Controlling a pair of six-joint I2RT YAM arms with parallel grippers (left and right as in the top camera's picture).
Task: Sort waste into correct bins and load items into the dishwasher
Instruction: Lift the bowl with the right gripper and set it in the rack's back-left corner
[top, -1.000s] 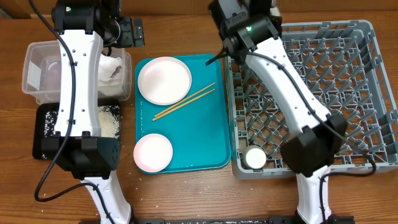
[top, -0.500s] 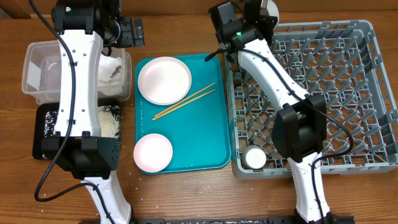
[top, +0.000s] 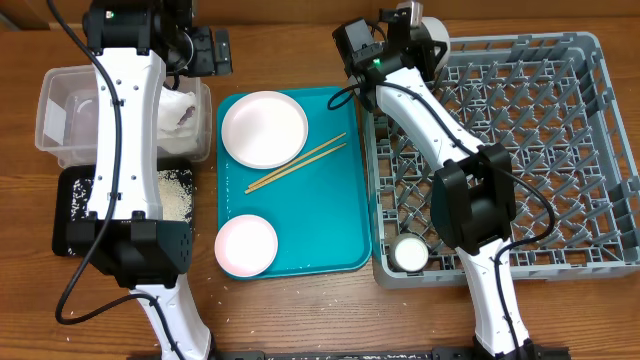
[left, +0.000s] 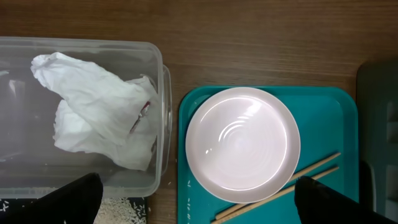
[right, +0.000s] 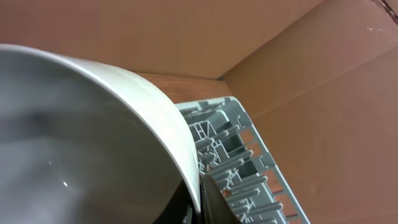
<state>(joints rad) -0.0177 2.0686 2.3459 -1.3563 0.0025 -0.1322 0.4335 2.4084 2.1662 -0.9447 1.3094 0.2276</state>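
Overhead and nearer left wrist both look down, sharing tray (top: 340, 220) and plate (top: 264, 129).

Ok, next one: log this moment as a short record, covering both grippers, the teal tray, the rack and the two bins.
left gripper: open, empty, above clear rectangular plastic tub and teal serving tray
right gripper: shut on rim of grey-white bowl, near far left corner of grey lattice plastic dish rack
teal tray: large round pale plate, thin wooden chopsticks beside it, smaller pink-white round dish
rack: small white cup, near left corner
tub: crumpled white stained paper napkin
shallow black rectangular tray: loose beige grains
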